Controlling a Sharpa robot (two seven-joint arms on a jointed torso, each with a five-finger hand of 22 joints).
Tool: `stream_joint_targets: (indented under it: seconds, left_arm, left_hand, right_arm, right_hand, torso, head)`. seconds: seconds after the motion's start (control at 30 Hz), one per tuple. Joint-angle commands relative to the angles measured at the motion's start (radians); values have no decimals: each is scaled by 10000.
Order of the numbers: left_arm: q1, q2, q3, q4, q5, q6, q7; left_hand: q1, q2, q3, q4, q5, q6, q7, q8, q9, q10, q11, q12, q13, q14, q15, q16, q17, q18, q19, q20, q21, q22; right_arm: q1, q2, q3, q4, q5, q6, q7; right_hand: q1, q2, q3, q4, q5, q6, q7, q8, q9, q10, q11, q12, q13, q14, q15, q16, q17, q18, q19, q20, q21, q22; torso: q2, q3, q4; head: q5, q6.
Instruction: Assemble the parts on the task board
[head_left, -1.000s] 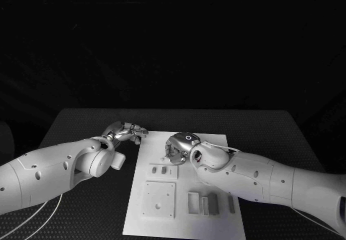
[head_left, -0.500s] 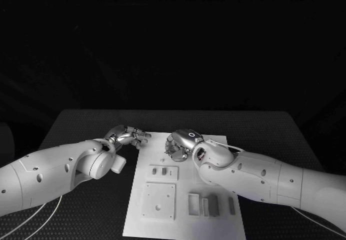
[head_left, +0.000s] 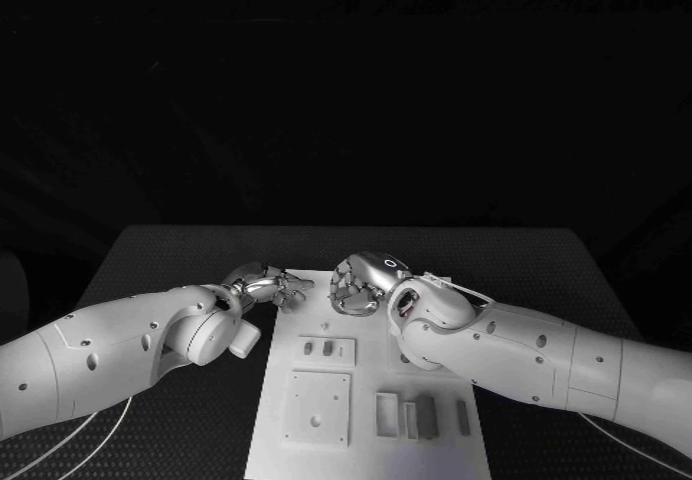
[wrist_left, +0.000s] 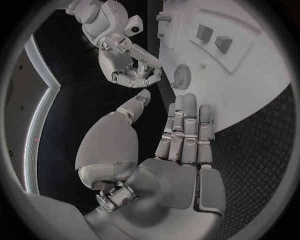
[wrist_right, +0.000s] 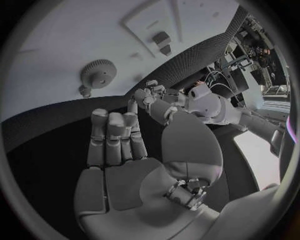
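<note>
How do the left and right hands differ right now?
The left hand sits at the task board's left edge; the right hand hangs over its far end. In its wrist view the left hand's fingers lie straight, pointing at the gear; seen from there, the right hand's fingers are curled. In the right wrist view the gear lies beyond that hand's fingertips. Both hold nothing.

The right hand has drifted toward the far end of the board (head_left: 368, 400) over the last second. The right hand (head_left: 361, 285) has lifted off the spot near the small block with two slots and now hangs over the board's far edge, fingers loosely apart, holding nothing. The left hand (head_left: 270, 285) has slid in from the desk (head_left: 173, 250) beside the board to its far left corner, closer to the right hand.
</note>
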Motion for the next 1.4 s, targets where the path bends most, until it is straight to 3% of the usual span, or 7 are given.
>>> stream_joint_targets:
  seconds: [0.03,0.3,0.63,0.87,1.4]
  left_arm:
    - [6,39,-44,123,298,336,-203]
    - [6,115,-65,215,1234,440,-186]
    - [5,159,-75,407,3432,154,272]
    - [4,159,-81,469,3540,228,223]
    - [3,181,-89,503,3437,68,96]
  left_hand:
    - [-4,-36,-2,75,-41,-64,10,-4,-12,-109,16,-78,-35,56,30,-35,7,107,35,-603,-36,12]
    - [222,41,37,16,-40,-17,-16,74,-2,-124,53,-270,-151,9,69,-100,-9,117,-28,-557,-51,24]
    - [513,262,-14,-248,-35,-72,-28,105,-81,-236,135,-764,-583,-107,179,-683,-261,55,-266,-437,-221,-22]
    - [862,604,12,-686,-27,32,-74,141,-178,-43,192,-1045,-1004,252,233,-1388,-461,21,-278,-367,-435,-149]
    - [1103,813,-1,-1174,-21,170,-109,161,-286,232,166,-1139,-1318,487,213,-1735,-377,-18,-215,-383,-512,-188]
  right_arm:
    - [-4,32,19,28,200,-85,-8]
    - [-5,137,50,-10,200,-49,-2]
    - [-6,197,54,-27,203,-7,0]
    - [-7,242,67,-40,203,-14,7]
    - [-9,293,98,-28,202,-17,12]
  right_hand:
    - [-31,-109,50,14,-13,210,115,64,9,62,-6,34,10,21,-51,48,12,150,74,-12,65,-11]
    - [-37,-108,57,16,-11,207,114,63,11,63,-7,31,12,20,-54,44,13,150,76,-14,65,-15]
    - [-41,-109,68,15,-5,205,113,62,13,65,-9,26,16,19,-57,40,14,150,79,-16,65,-19]
    - [-45,-110,75,15,-4,203,112,62,15,66,-10,22,18,19,-59,37,14,150,81,-18,65,-22]
    - [-56,-109,88,16,-4,200,111,61,18,69,-12,14,24,19,-63,33,17,150,87,-22,65,-28]
  torso:
    - [-28,18,-29]
    - [-7,4,-11]
    - [-5,-4,-16]
    - [-13,-2,-9]
    - [-11,-6,-10]
  head:
    - [37,-4]
    - [20,16]
    - [23,19]
    - [12,3]
    - [26,-9]
